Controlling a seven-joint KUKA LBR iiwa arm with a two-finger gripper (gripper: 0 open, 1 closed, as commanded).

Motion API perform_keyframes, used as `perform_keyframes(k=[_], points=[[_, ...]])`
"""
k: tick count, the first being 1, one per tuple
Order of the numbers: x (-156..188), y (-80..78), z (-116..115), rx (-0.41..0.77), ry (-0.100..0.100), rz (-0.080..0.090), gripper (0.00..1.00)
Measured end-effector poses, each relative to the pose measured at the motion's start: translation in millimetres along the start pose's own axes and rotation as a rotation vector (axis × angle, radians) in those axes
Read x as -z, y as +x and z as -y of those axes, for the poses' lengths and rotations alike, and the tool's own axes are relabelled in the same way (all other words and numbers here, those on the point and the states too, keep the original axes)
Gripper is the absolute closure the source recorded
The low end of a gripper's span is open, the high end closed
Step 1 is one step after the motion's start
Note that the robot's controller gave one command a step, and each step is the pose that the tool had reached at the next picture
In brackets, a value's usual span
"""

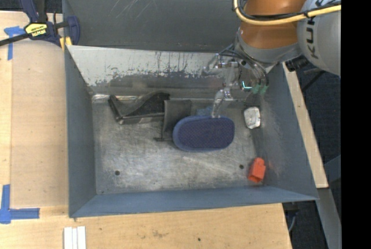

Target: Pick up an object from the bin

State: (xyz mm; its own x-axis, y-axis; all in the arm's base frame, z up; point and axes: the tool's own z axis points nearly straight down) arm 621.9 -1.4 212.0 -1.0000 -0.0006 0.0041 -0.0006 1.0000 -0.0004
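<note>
My gripper [219,105] hangs under the arm's orange cover at the bin's back right, its tip right at the upper right edge of a dark blue oval pad [203,133] lying flat in the middle of the floor. A small white lump [251,118] rests just right of the gripper, close to the right wall. Nothing shows held in the gripper.
A black angular tool [139,106] lies left of the blue pad, along the back of the floor, with a dark flat piece [177,112] touching the pad's left end. A small orange block [257,169] sits in the front right corner. Bare floor runs across the front left.
</note>
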Motion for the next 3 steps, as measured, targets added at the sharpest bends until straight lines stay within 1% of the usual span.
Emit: perform_keyframes(k=[1, 2, 3], points=[[-113, 20.2, -1, 0.322, 0.000, 0.012, 0.00], [-112, 21.3, 0, 0.320, 0.000, 0.005, 1.00], [36, 32.3, 5, 0.610, 0.004, 0.015, 1.00]])
